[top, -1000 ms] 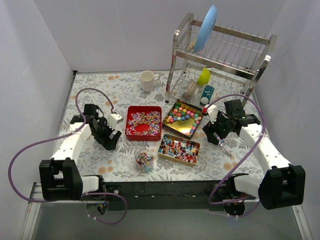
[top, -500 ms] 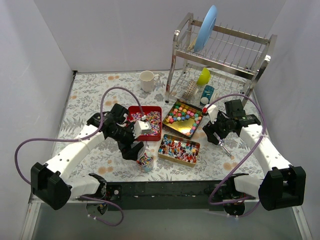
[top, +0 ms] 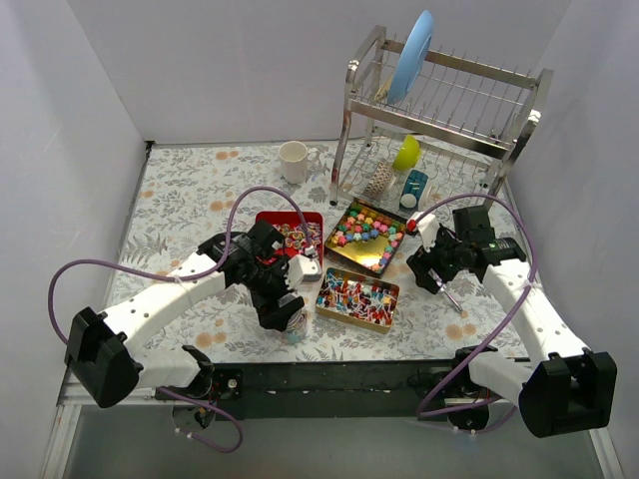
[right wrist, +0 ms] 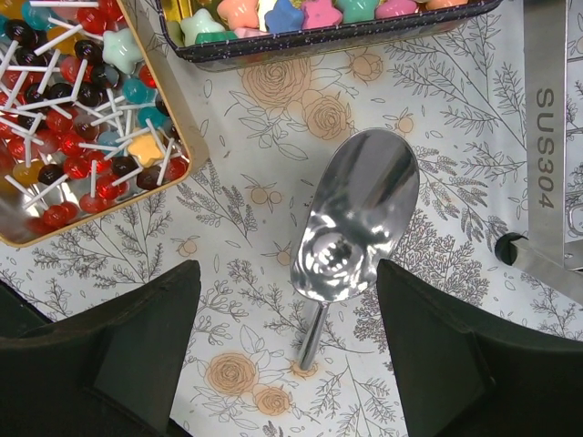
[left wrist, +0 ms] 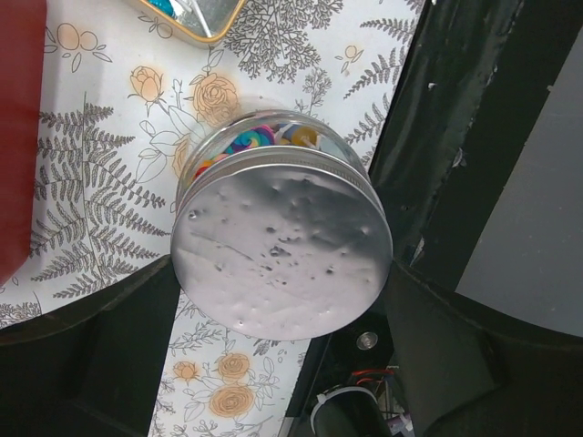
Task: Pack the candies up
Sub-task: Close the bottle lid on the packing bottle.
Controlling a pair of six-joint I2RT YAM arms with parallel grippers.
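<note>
My left gripper [top: 283, 307] [left wrist: 282, 278] is shut on a round silver lid [left wrist: 281, 246] and holds it at the mouth of a small glass jar [top: 293, 326] of striped candies [left wrist: 253, 140] near the table's front edge. The jar is mostly hidden under the gripper. More candies lie in a red tray [top: 272, 218], a gold tray of star-like lumps [top: 364, 238] [right wrist: 301, 14] and a gold tray of lollipop-like sweets [top: 357, 297] [right wrist: 82, 109]. My right gripper [top: 434, 269] [right wrist: 287, 273] is open and empty, just above a metal scoop [right wrist: 351, 228] [top: 451, 294] lying on the table.
A steel dish rack [top: 439, 110] with a blue plate [top: 411, 55] stands at the back right; its foot [right wrist: 547, 137] is just right of the scoop. A white mug [top: 294, 161] stands at the back. The black front rail [left wrist: 455, 137] runs beside the jar.
My left arm has swung from the left of the table across to the jar at the front centre. The right arm has barely moved.
</note>
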